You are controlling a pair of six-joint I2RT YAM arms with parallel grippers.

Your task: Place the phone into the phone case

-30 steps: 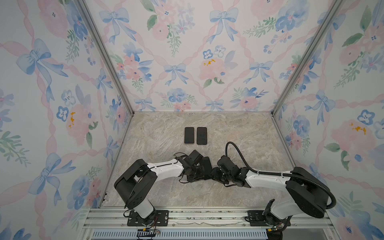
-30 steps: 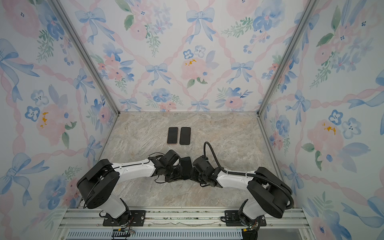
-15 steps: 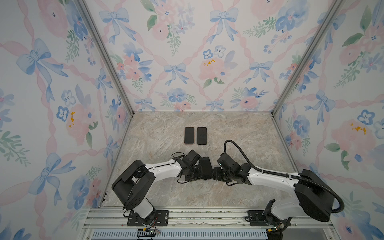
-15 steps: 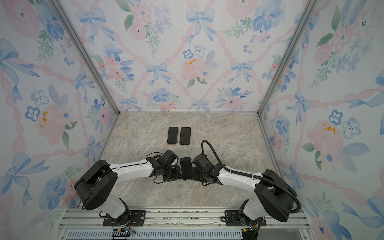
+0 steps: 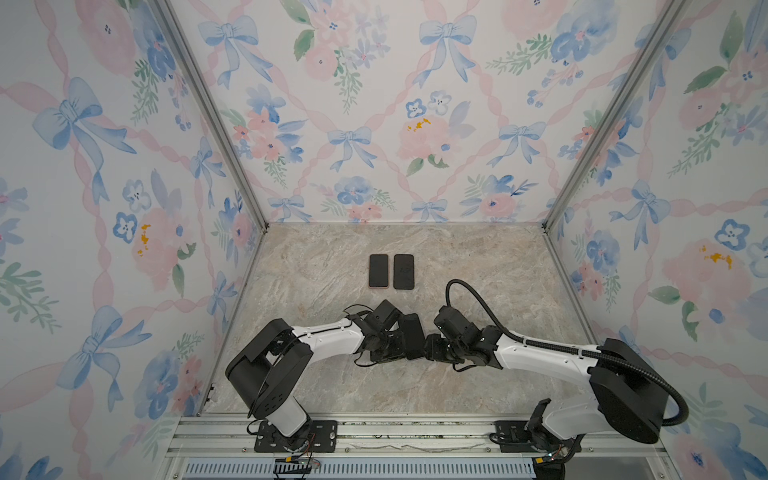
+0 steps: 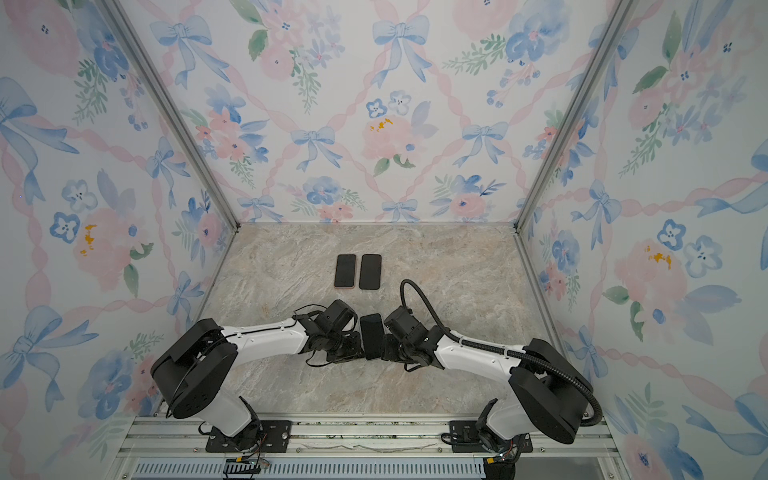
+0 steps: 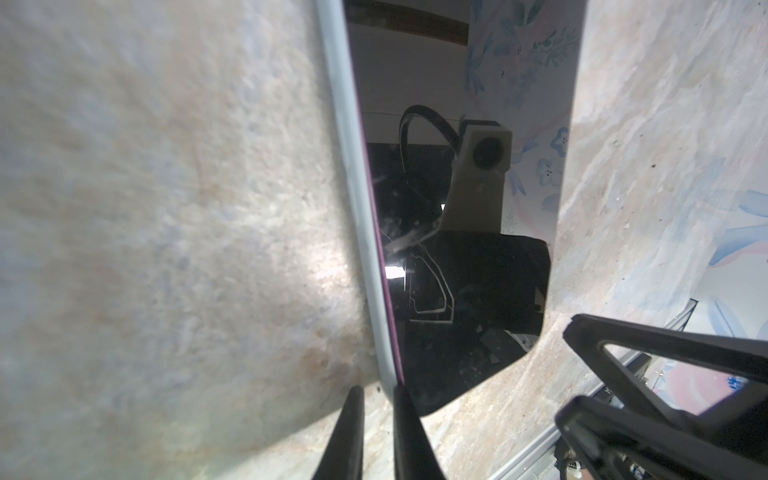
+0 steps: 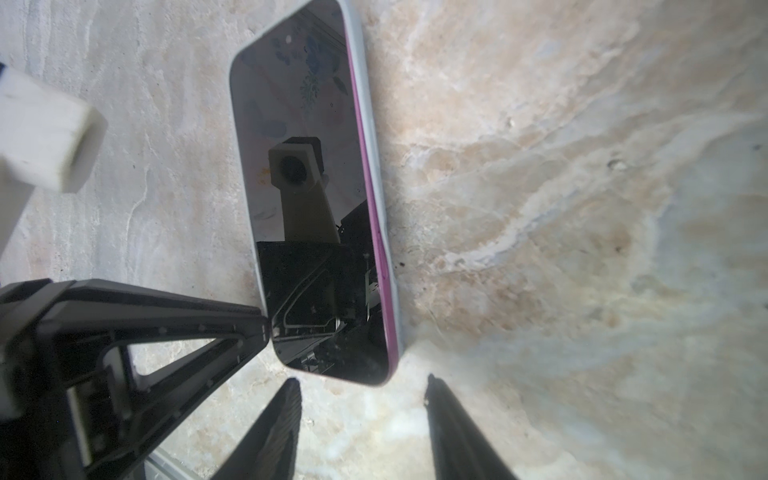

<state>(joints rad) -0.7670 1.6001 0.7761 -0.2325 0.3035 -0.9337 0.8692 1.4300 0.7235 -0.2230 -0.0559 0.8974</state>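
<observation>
Left jaws narrow at phone [image 8: 307, 187] edge, right jaws apart, arms low

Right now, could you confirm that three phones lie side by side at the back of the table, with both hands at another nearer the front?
Only two phones lie at the back of the table, as both top views show; the left hand and right hand are indeed at another phone nearer the front.

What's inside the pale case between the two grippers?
Inside the pale case, a phone with dark screen and purple edge, screen up. Its back and the case's floor are hidden beneath it.
</observation>
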